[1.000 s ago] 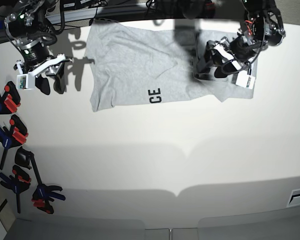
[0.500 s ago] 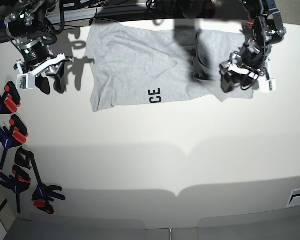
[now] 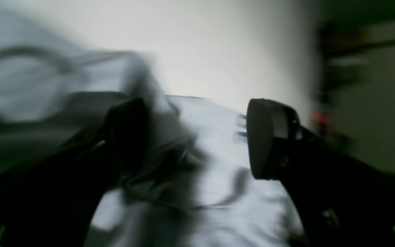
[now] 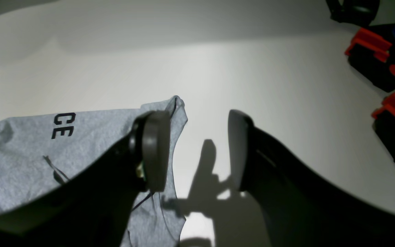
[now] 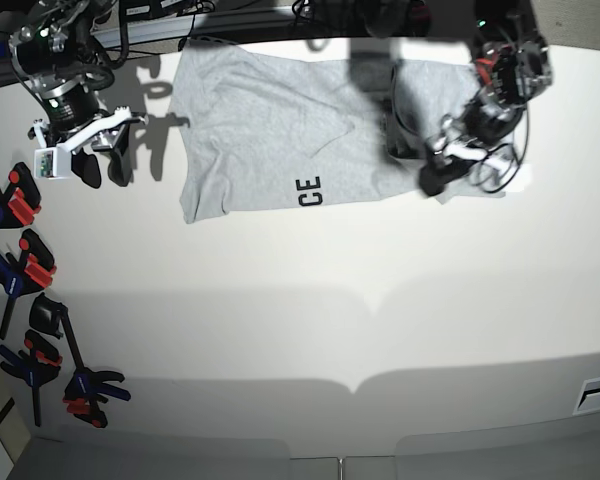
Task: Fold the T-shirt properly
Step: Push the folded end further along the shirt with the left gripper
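Note:
The grey T-shirt (image 5: 270, 130) lies spread at the back of the table, with the black letters "CE" (image 5: 308, 190) showing at its near edge. The shirt's right part is bunched in folds. My left gripper (image 5: 448, 168) hovers over that bunched right end, open. In the blurred left wrist view, the left gripper (image 3: 197, 140) has crumpled grey T-shirt cloth (image 3: 214, 192) below and between its spread fingers. My right gripper (image 5: 102, 168) is open over bare table, left of the shirt. The right wrist view shows this gripper (image 4: 195, 151) beside the T-shirt's corner (image 4: 178, 103).
Several black, red and blue clamps (image 5: 20, 270) lie along the table's left edge, and two clamps (image 4: 386, 68) show in the right wrist view. Cables and rails run along the back edge (image 5: 230, 20). The white tabletop (image 5: 310, 320) stretches toward the front.
My left gripper swung from over the shirt's folded right part out to the right edge, then back left and lower. The right arm has not moved.

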Motion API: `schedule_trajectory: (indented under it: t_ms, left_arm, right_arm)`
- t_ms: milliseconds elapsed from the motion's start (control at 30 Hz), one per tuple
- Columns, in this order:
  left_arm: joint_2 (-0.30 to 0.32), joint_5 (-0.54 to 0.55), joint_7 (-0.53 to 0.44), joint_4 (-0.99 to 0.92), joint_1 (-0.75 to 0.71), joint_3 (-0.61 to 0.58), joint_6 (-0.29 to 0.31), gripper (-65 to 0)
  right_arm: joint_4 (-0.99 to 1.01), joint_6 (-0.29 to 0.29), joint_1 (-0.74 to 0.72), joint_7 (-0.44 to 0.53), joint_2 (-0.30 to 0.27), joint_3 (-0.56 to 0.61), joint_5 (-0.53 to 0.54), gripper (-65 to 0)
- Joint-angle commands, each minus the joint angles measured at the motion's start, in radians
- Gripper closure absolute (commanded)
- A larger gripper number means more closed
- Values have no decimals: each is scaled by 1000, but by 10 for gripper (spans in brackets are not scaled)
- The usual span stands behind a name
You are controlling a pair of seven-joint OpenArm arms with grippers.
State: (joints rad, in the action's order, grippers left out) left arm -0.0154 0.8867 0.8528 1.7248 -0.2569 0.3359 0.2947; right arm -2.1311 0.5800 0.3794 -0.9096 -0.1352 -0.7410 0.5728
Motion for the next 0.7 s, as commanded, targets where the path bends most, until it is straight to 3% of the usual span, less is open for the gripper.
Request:
schedule_trajectory:
  t_ms: [0, 100, 233, 400, 567, 667]
  left_arm:
    - [-24, 32, 2, 14, 11, -23, 24, -428]
    - [-69, 41, 10, 14, 13, -137, 53, -428]
    - [-76, 38, 10, 14, 26, -306, 124, -428]
    - [-76, 38, 14, 16, 53, -365, 167, -428]
    - [-76, 38, 14, 16, 56, -363, 167, -428]
    - [-76, 38, 15, 16, 55, -363, 167, -428]
  right_arm:
    - [-21, 8, -2, 26, -11, -4, 12, -261]
    - [-21, 8, -2, 27, -11, -4, 11, -261]
    - [-21, 8, -2, 26, -11, -4, 11, -261]
    - [-20, 9, -2, 2, -11, -4, -14, -266]
    - [-19, -9, -1, 12, -12, -4, -135, -434]
    - [-19, -18, 0, -28, -11, -4, -151, -437]
